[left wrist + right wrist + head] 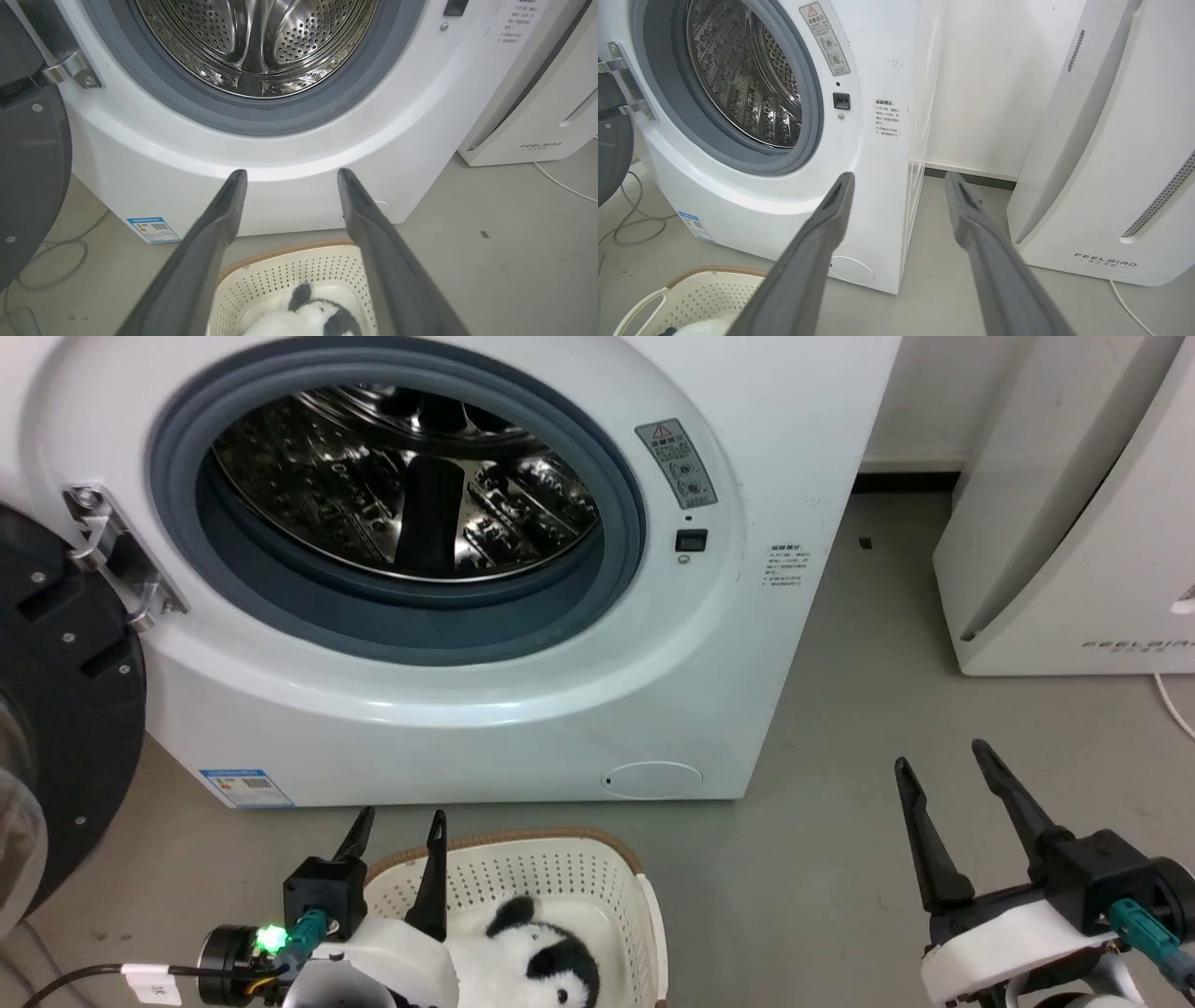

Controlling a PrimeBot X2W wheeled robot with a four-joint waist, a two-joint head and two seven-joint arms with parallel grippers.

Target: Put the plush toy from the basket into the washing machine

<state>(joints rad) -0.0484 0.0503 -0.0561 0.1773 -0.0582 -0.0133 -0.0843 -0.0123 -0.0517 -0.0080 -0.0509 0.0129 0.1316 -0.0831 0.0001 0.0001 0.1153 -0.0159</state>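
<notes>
The plush toy (537, 961) lies in the basket (560, 868) at the bottom centre of the head view. One black ear points up the frame toward the washing machine (467, 728). Its body runs off the bottom edge, partly behind the left arm, so its long axis cannot be told.

The basket stands on the grey floor (840, 756) just before the washer, whose steel drum (401, 476) is exposed and whose black-framed door (56, 709) hangs wide at the left edge.

The left tool (401, 817) hovers over the basket's left rim, fingers apart, gripping nothing. The right tool (939, 756) is also spread and empty over bare floor at lower right.

A white FEELBIRD appliance (1055, 569) stands at upper right. The left wrist view brings in a looped cable (51, 266) beneath the door. The right wrist view brings in the washer's side panel and the white wall (985, 93).
</notes>
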